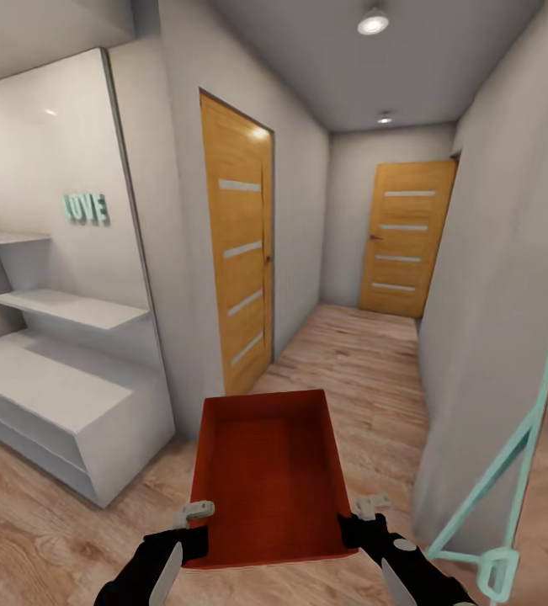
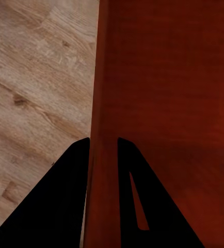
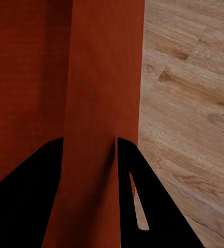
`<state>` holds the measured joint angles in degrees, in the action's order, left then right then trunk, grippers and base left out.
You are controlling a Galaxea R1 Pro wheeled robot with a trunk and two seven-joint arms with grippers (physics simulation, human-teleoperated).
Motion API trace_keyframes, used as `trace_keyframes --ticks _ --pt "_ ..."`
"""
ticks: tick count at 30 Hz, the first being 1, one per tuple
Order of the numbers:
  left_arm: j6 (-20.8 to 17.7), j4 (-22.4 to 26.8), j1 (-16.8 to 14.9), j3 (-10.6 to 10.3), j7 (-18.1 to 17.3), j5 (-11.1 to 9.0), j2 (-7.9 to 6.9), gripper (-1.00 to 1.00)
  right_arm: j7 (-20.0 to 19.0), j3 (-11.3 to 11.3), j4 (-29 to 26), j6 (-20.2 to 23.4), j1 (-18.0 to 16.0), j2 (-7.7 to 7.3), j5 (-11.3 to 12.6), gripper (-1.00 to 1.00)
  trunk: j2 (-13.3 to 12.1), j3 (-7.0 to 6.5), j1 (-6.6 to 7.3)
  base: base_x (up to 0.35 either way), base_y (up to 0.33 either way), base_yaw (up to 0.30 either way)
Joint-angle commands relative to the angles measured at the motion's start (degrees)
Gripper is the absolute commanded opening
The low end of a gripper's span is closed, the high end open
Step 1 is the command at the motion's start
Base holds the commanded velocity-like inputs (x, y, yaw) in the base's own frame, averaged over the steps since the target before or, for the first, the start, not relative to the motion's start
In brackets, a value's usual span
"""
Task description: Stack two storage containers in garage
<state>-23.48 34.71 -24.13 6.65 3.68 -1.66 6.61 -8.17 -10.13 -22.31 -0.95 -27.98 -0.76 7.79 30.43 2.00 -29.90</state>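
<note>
Mid-carry down hallway: left gripper [image 1: 191,511] and right gripper [image 1: 373,505] each pinching a side wall of storage container [image 1: 267,471]. Next: drive on toward garage, grip steady.

The right gripper [image 3: 90,150] pinches the orange-red bin's wall [image 3: 104,77] between its two black fingers [image 3: 143,206]; wood plank floor [image 3: 189,103] lies beside the bin.

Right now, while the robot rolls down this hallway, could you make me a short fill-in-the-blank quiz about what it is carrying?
1. The storage container is held by ____ grippers at once.
2. The left gripper pinches the container's ____ between its fingers.
3. Inside, the container is ____.
4. The green letters on the white shelf unit spell ____.

Missing words: two; wall; empty; LOVE
</note>
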Motion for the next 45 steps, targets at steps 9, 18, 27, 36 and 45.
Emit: trace_keyframes --ticks 9,18,27,36,45 --pt "1.33 0.18 -0.04 0.03 1.68 4.21 0.07 -1.00 -0.18 -1.13 0.16 -0.10 -0.05 -0.03 0.73 -1.00 0.11 0.12 -0.06 0.320 0.093 0.000" --pt "1.32 0.18 -0.04 0.03 1.68 4.21 0.07 -1.00 -0.18 -1.13 0.16 -0.10 -0.05 -0.03 0.73 -1.00 0.11 0.12 -0.06 0.320 0.009 0.000" --pt "1.33 0.18 -0.04 0.03 1.68 4.21 0.07 -1.00 -0.18 -1.13 0.16 -0.10 -0.05 -0.03 0.73 -1.00 0.11 0.12 -0.06 0.320 0.000 0.000" --pt "1.33 0.18 -0.04 0.03 1.68 4.21 0.07 -1.00 -0.18 -1.15 0.16 -0.10 -0.05 -0.03 0.73 -1.00 0.11 0.12 -0.06 0.321 0.000 0.000" --pt "1.33 0.18 -0.04 0.03 1.68 4.21 0.07 -1.00 -0.18 -1.12 0.16 -0.10 -0.05 -0.03 0.73 -1.00 0.11 0.12 -0.06 0.324 0.000 -0.001"
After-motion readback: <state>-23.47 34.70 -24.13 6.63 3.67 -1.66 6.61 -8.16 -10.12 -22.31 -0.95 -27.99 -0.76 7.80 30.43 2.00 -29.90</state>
